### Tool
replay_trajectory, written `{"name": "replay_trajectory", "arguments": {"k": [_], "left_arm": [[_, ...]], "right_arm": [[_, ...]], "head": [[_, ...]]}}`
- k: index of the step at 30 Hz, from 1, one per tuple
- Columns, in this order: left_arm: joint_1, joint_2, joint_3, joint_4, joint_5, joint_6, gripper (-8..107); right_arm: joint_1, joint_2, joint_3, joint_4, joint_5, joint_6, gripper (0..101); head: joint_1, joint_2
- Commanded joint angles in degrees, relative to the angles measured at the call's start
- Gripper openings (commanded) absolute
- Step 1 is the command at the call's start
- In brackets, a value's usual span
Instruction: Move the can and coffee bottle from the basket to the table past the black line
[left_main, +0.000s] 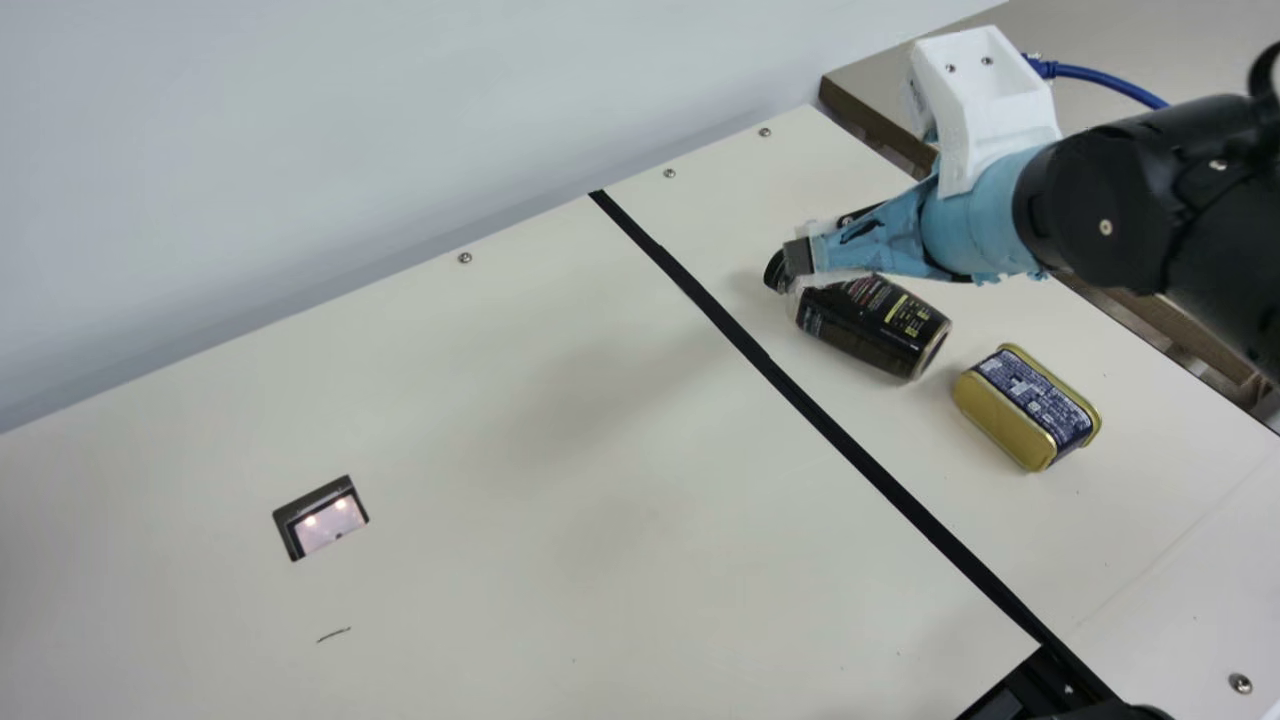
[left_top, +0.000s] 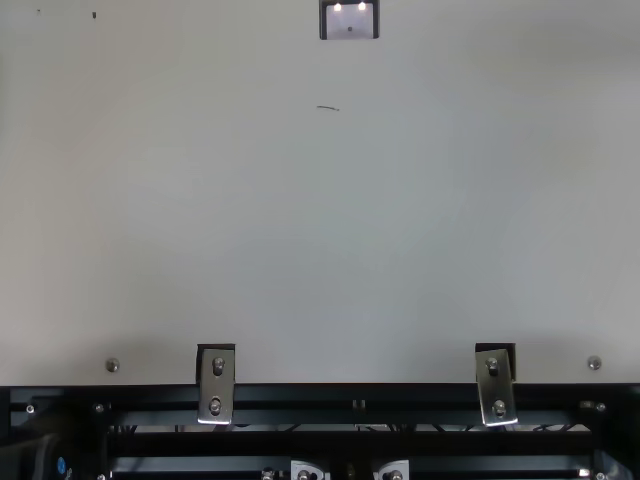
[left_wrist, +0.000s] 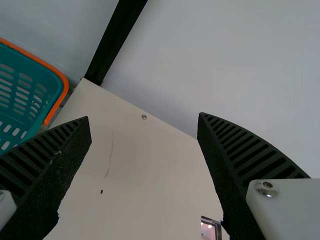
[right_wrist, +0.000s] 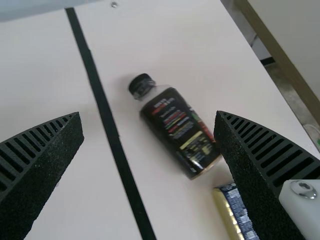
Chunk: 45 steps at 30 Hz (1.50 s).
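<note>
Clearly, coffee bottle (left_main: 875, 325) lies below released right gripper (left_main: 820, 242), can (left_main: 1030, 408) near bottle; left gripper (left_wrist: 144, 118) released

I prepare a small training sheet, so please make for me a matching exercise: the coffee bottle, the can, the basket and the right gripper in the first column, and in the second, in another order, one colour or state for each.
Column 1
1. coffee bottle
2. can
3. basket
4. right gripper

Column 2
A. gold, with a dark blue label
B. open, its two ribbed fingers wide apart
C. lying on its side, black cap toward the black line
D. teal, with an orange rim

Right pairs: 1-C, 2-A, 3-D, 4-B
</note>
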Motion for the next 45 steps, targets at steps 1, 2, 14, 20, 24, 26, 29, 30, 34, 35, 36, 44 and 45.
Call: {"name": "replay_trajectory", "arguments": {"k": [1,2,14,20,24,26,29,30,34,35,36,44,45], "left_arm": [[0.00,0.00,0.00,0.00,0.00,0.00,90],[0.00,0.00,0.00,0.00,0.00,0.00,90],[0.00,0.00,0.00,0.00,0.00,0.00,90],[0.00,0.00,0.00,0.00,0.00,0.00,90],[-1.06,-1.94,0.21,1.80,-0.95,-0.43,90],[-2.07,-4.37,1.16,2.85,-2.22,0.58,90],[-4.03,-8.70,3.62,4.52,-4.57,3.04,90],[-4.72,-10.18,4.58,5.22,-5.23,3.62,90],[-7.24,-16.32,8.93,8.75,-7.28,5.41,90],[-7.79,-17.79,10.03,9.74,-7.67,5.81,90],[-8.32,-19.25,11.17,10.85,-7.93,5.97,90],[-10.49,-29.84,19.65,19.65,-8.48,5.06,90],[-10.60,-31.03,20.55,20.75,-8.28,4.56,90]], "right_arm": [[0.40,-1.08,-0.25,3.25,0.63,-1.48,101],[0.60,-1.57,-0.37,4.50,1.02,-2.18,101],[3.68,-5.31,-0.74,16.33,4.88,-9.76,101],[3.68,-5.31,-0.74,16.39,4.98,-9.76,101],[4.50,-6.65,-0.42,16.54,5.04,-9.57,101],[5.22,-8.50,0.31,17.06,4.99,-9.74,101],[6.19,-12.01,1.95,17.60,4.58,-10.60,101],[6.42,-13.27,2.58,17.81,4.41,-11.06,101],[7.09,-18.68,5.65,19.02,3.56,-13.27,101],[7.22,-20.01,6.44,19.15,3.30,-13.75,101],[7.30,-21.36,7.31,19.46,3.03,-14.35,101],[9.17,-32.02,14.75,20.65,1.54,-17.32,101],[9.65,-33.46,15.81,20.49,1.44,-17.31,101]], "head": [[-0.87,1.63],[-0.82,2.46],[-0.81,6.49],[-0.81,6.49],[-0.81,6.49],[-0.81,6.49],[-0.81,6.49],[-0.81,6.49],[-0.81,6.49],[-0.81,6.49],[-0.81,6.49],[-0.81,6.49],[-0.81,6.49]]}}
